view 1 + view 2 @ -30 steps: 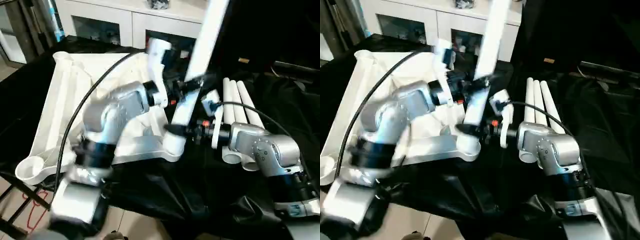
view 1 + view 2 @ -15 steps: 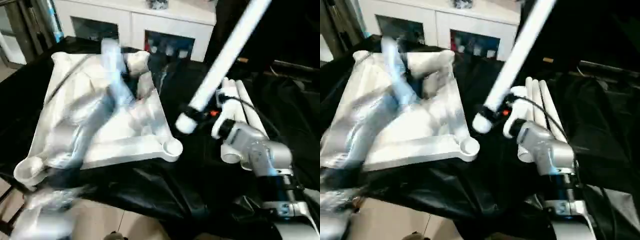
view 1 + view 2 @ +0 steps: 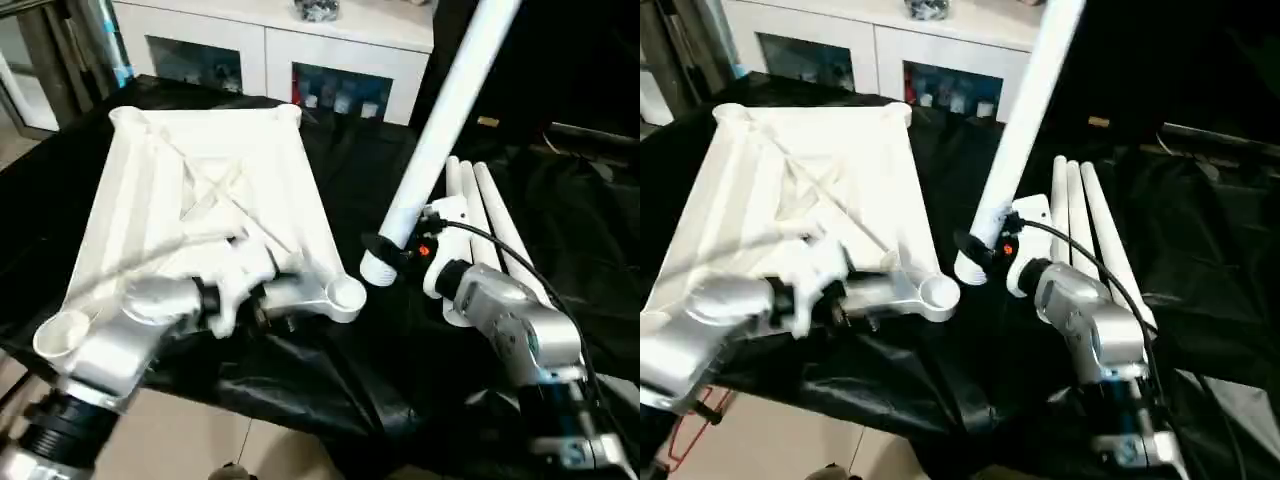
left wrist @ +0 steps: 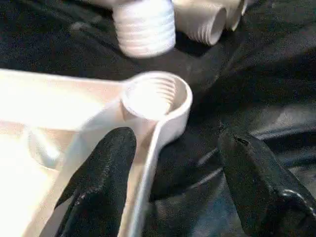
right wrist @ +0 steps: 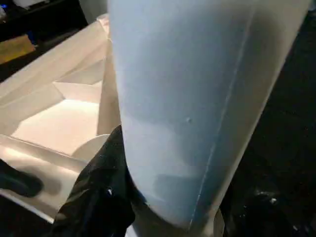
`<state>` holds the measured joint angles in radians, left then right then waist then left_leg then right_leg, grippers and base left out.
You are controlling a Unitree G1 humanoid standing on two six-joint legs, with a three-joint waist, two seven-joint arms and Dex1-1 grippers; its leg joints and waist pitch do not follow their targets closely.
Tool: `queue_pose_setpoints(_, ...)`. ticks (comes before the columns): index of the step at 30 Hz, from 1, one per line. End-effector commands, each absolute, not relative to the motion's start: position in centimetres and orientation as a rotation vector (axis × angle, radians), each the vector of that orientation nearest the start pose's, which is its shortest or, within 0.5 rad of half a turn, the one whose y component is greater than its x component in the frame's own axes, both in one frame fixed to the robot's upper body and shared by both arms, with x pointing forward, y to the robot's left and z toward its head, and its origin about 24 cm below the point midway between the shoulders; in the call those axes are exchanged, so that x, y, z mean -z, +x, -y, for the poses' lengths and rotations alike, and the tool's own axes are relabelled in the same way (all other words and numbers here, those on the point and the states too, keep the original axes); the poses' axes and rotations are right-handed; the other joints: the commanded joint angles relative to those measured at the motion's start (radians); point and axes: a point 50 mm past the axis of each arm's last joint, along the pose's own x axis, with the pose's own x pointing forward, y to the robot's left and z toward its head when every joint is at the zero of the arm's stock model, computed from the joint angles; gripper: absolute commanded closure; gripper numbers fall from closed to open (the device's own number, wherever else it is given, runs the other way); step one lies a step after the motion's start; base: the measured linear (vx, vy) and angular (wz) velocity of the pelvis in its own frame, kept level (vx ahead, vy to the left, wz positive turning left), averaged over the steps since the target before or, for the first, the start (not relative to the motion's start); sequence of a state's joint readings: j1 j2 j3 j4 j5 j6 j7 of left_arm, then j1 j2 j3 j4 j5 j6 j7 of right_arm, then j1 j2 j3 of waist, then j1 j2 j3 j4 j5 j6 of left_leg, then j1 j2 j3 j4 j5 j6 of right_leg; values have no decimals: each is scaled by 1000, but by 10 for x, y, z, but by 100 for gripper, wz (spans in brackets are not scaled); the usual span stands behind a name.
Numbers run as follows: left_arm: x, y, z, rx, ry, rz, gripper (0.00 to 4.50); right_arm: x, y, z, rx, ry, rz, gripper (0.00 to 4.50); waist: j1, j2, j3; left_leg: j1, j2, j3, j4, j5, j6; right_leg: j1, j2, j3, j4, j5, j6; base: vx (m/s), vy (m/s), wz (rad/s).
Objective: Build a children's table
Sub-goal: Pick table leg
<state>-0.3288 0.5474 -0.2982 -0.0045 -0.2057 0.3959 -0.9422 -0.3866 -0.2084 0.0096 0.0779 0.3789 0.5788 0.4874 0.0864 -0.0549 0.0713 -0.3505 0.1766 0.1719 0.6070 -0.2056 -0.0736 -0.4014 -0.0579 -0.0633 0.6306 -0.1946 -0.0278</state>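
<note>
Now my right jaws (image 3: 385,250) clench the long white tapered plastic tube leg (image 3: 440,125), threaded end aimed at seven o'clock toward the white ribbed plastic tabletop (image 3: 200,200)'s rounded corner socket (image 3: 345,293), which my released left jaws (image 4: 168,182) straddle to steady.

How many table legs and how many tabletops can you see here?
Legs: 4 — one held leg in the right gripper, three loose legs lying on the black cloth.
Tabletops: 1 — the white tabletop, underside up.
Total: 5
</note>
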Motion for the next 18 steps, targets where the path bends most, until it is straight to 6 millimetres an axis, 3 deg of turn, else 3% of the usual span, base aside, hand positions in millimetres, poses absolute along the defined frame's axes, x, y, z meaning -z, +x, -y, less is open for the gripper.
queue_pose_setpoints(1, -72, 282, -145, 1118, 392, -416, 147, -94, 309, 134, -646, 181, -225, 259, -6, 29, -70, 8, 50, -15, -82, -154, -42, 51, -78, 62, -76, -155, -164, 0, 0, 0)
queue_pose_setpoints(3, -75, 291, -147, 1087, 396, -412, 175, -98, 310, 135, -648, 175, -215, 259, -7, 37, -71, 7, 48, -17, -80, -147, -41, 55, -80, 63, -73, -144, -167, 0, 0, 0)
queue_pose_setpoints(6, -83, 298, -147, 1060, 382, -421, 195, -105, 311, 138, -655, 155, -204, 259, -6, 32, -74, 4, 47, -16, -76, -117, -38, 60, -78, 62, -68, -98, -183, 0, 0, 0)
queue_pose_setpoints(7, -84, 298, -148, 1068, 391, -427, 217, -107, 311, 136, -672, 151, -200, 259, -6, 34, -74, 3, 46, -15, -75, -107, -31, 59, -78, 62, -68, -81, -191, 0, 0, 0)
queue_pose_setpoints(9, -82, 297, -153, 1071, 387, -458, 217, -107, 309, 134, -698, 144, -196, 259, -4, 40, -74, 2, 44, -16, -74, -104, -26, 61, -79, 62, -67, -77, -195, 0, 0, 0)
queue_pose_setpoints(10, -79, 296, -156, 1074, 385, -477, 226, -105, 309, 134, -704, 138, -199, 259, -7, 35, -74, -1, 44, -15, -74, -97, -19, 64, -79, 62, -68, -76, -194, 0, 0, 0)
queue_pose_setpoints(11, -76, 295, -158, 1073, 383, -497, 237, -104, 308, 133, -707, 132, -202, 259, -9, 44, -75, -1, 43, -15, -73, -96, -17, 63, -79, 61, -69, -73, -198, 0, 0, 0)
queue_pose_setpoints(14, -73, 288, -161, 1123, 329, -531, 269, -104, 307, 129, -725, 138, -205, 259, -12, 44, -75, -3, 43, -16, -74, -98, -10, 64, -79, 60, -70, -98, -200, 0, 0, 0)
queue_pose_setpoints(15, -74, 286, -159, 1143, 313, -525, 269, -104, 308, 128, -728, 141, -204, 259, -13, 35, -74, -1, 43, -14, -74, -104, -7, 63, -80, 61, -73, -121, -199, 0, 0, 0)
queue_pose_setpoints(16, -75, 286, -159, 1144, 313, -524, 275, -104, 308, 128, -728, 141, -204, 259, -10, 41, -74, -1, 44, -15, -74, -102, -7, 62, -81, 60, -71, -129, -201, 0, 0, 0)
queue_pose_setpoints(17, -77, 286, -159, 1155, 297, -515, 285, -103, 309, 128, -726, 145, -206, 259, -12, 32, -72, -1, 45, -14, -75, -111, -5, 59, -79, 60, -75, -148, -198, 0, 0, 0)
queue_pose_setpoints(18, -78, 286, -159, 1156, 287, -510, 299, -103, 310, 128, -726, 148, -207, 259, -9, 36, -72, 0, 46, -15, -75, -111, -6, 60, -81, 60, -73, -155, -198, 0, 0, 0)
